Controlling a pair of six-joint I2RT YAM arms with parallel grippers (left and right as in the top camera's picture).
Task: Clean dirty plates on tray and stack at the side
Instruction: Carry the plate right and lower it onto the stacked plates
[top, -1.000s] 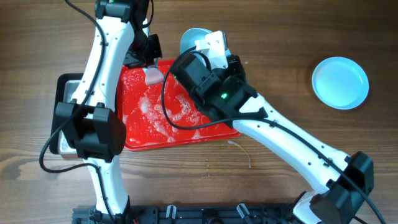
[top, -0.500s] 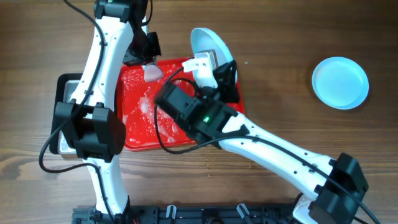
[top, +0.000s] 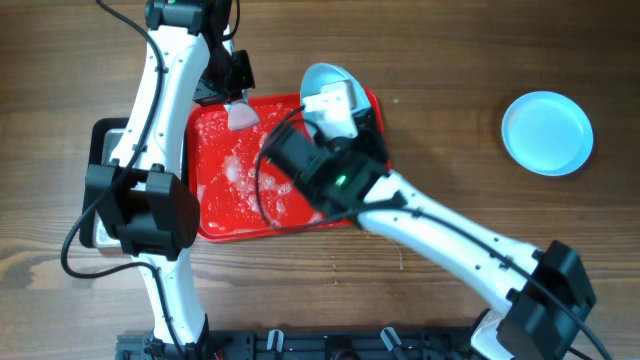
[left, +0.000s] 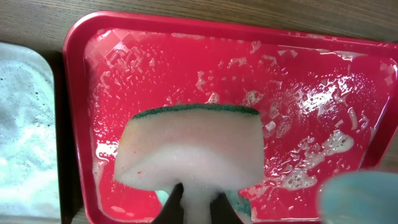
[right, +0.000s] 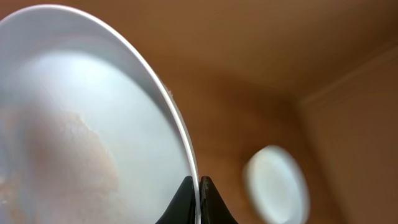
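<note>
The left gripper (left: 186, 202) is clamping a sponge (left: 189, 149), green scouring side away from the camera, and is hovering over the upper left part of the wet, foamy red tray (top: 225, 190). The right gripper (right: 199, 186) is pinching the rim of one plate (right: 93, 124) and is holding it tipped up over the tray's upper edge, at upper centre of the overhead view (top: 322, 78).

The plate is lying just to the right of the sponge in that view, apart from it, and is likely to be carried further right, to be stacked at the side. The right arm is the nearer one.

Compared with half a second earlier, the plate is showing a smaller, more edge-on oval, and the right arm's wrist is sitting further right. The sponge is keeping much the same spot. A second plate (top: 547, 132) is resting on the table at far right.
</note>
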